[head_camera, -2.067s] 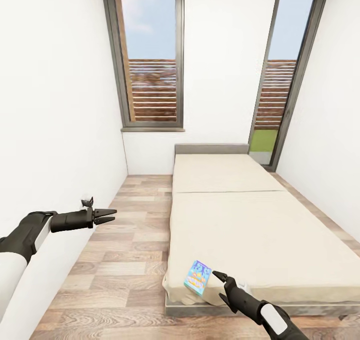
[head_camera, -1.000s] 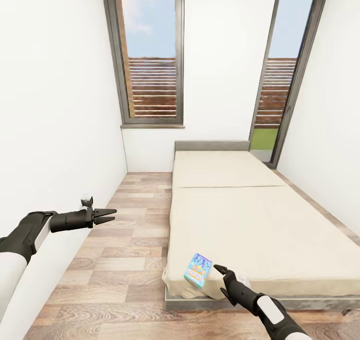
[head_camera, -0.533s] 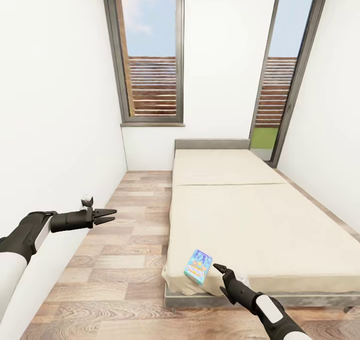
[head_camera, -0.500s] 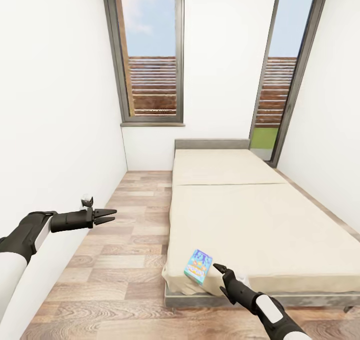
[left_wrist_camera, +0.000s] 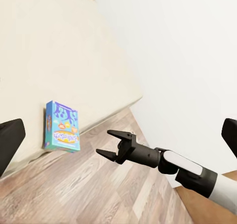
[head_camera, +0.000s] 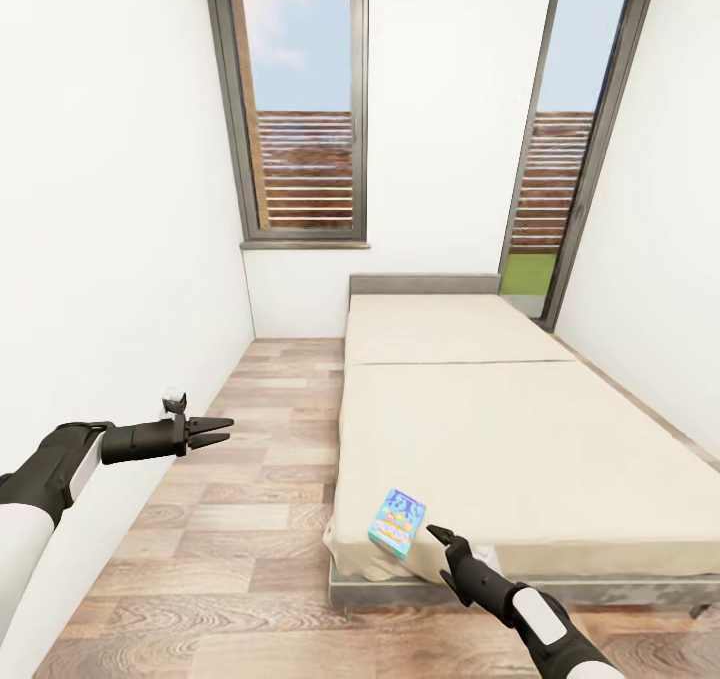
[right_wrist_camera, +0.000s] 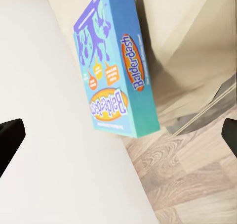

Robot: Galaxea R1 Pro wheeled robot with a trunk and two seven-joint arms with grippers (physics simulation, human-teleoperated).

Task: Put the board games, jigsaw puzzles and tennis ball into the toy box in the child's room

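Blue board game (head_camera: 397,523) flat on bed (head_camera: 520,439) near foot corner, just ahead of right jaws (head_camera: 436,551), spread wide and empty, left jaws (head_camera: 218,431) parted, empty, over wood floor (head_camera: 240,519), well apart from game

In our left wrist view we see the blue board game (left_wrist_camera: 62,126) lying on the beige bed (left_wrist_camera: 59,51) near its corner. Just beside it, over the wood-plank floor (left_wrist_camera: 89,194), hangs our right gripper (left_wrist_camera: 109,144), its black fingers (left_wrist_camera: 118,134) spread apart and holding nothing, not touching the box. A white wall (left_wrist_camera: 187,46) rises behind.
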